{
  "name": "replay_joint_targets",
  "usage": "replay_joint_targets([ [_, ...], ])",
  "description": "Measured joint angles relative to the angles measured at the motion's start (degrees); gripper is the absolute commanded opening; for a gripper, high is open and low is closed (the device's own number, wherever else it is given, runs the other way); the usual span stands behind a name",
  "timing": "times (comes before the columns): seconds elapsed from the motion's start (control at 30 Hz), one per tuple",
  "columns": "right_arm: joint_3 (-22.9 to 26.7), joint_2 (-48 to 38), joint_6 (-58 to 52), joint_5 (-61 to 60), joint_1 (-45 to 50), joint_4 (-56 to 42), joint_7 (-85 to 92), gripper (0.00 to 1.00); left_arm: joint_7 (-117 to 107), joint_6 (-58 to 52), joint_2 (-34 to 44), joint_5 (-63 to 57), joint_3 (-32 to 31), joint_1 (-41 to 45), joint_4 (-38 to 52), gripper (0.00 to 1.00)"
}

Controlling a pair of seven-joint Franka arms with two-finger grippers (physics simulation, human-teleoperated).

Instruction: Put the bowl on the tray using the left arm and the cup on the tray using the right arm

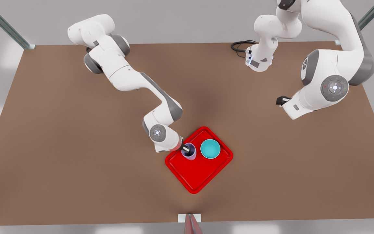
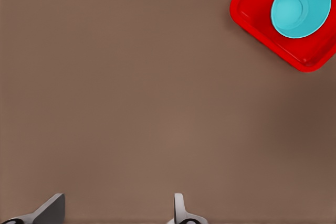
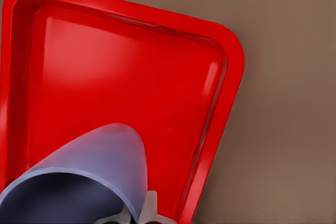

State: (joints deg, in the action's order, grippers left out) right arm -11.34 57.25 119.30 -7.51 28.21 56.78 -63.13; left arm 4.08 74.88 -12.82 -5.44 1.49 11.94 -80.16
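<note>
Front view, tray: the bright red flat rectangular tray (image 1: pixel 193 175) with rounded corners lies on the brown desk (image 1: pixel 76 162), near the desk's near edge, turned diagonally.
Front view, bowl: the small round turquoise bowl (image 1: pixel 210 149) sits upright inside the tray, in its far corner, towards the front view's right.
Front view, cup: the pale lavender tapered cup (image 1: pixel 189 151) stands over the tray's far left part, just beside the bowl and apart from it.
Front view, right end effector (image 1: pixel 186 149): at the cup's rim, one finger inside the cup; it grips the rim.
Front view, left end effector (image 1: pixel 279 100): raised over bare desk, well apart from the tray on the front view's right; this arm waits.
Left wrist view: two fingers (image 2: pixel 179 208) spread wide with nothing between them, bare desk below; the tray's corner (image 2: pixel 252 24) with the bowl (image 2: pixel 300 8) in it lies far off.
Right wrist view: fingertips (image 3: pixel 149 208) pinch the cup's wall (image 3: pixel 100 156) at the rim; the cup leans over the tray's floor (image 3: pixel 121 77).
</note>
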Motion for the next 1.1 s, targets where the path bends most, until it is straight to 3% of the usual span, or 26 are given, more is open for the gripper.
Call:
replay_joint_targets([
  [0.2, 0.1, 0.7, 2.5, 1.6, 1.6, 1.7, 3.1, 0.21, 0.0, 0.1, -0.1, 0.0, 0.0, 0.0, 0.0, 1.00],
  [0.3, 1.6, 0.7, 9.9, 1.6, 1.4, 4.7, 4.8, 0.21, 0.0, 0.1, -0.2, 0.0, 0.0, 0.0, 0.0, 1.00],
  [0.33, 1.7, 0.7, 10.8, 1.5, 1.4, 5.0, 4.8, 0.28, 0.0, 0.1, -0.3, 0.0, 0.0, 0.0, 0.0, 1.00],
  [0.37, 1.8, 0.6, 11.2, 1.6, 1.5, 5.2, 4.1, 0.96, 0.0, 0.1, -0.2, 0.0, 0.0, 0.0, 0.0, 1.00],
  [0.4, 1.8, 0.5, 11.1, 1.7, 1.6, 5.2, 4.0, 1.00, 0.0, 0.1, -0.2, 0.0, 0.0, 0.0, 0.0, 1.00],
  [0.63, 1.3, -0.9, 8.2, -3.0, 0.9, 5.0, 4.3, 1.00, 0.0, 0.1, -0.2, 0.0, 0.0, 0.0, 0.0, 1.00],
  [0.7, 1.4, -4.5, -0.8, -4.4, -1.3, 4.9, 4.4, 1.00, 0.0, 0.1, -0.3, 0.0, 0.0, 0.0, 0.0, 1.00],
  [0.8, 1.9, -18.8, -23.9, 0.2, -11.7, 7.3, 21.6, 1.00, -0.6, -0.4, -0.3, 0.0, 0.0, 0.0, 0.3, 1.00],
  [0.87, 1.9, -31.9, -29.8, 4.5, -16.5, 12.2, 27.4, 1.00, -1.0, -0.6, -0.6, 0.1, -0.5, 0.2, 0.9, 1.00],
  [0.97, 2.8, -54.9, -31.0, 9.9, -25.0, 35.1, 38.7, 1.00, -1.0, -0.8, -0.5, 0.4, -0.5, 0.1, 0.9, 1.00],
  [1.03, 10.4, -56.2, -30.8, 9.9, -25.0, 38.1, 45.0, 1.00, -1.0, -0.8, -0.7, 0.6, -0.5, 0.1, 0.9, 1.00],
  [1.1, 12.2, -51.9, -31.2, 9.4, -29.0, 33.5, 52.9, 1.00, -1.0, -0.8, -0.7, 0.6, -0.5, 0.1, 0.9, 1.00],
])
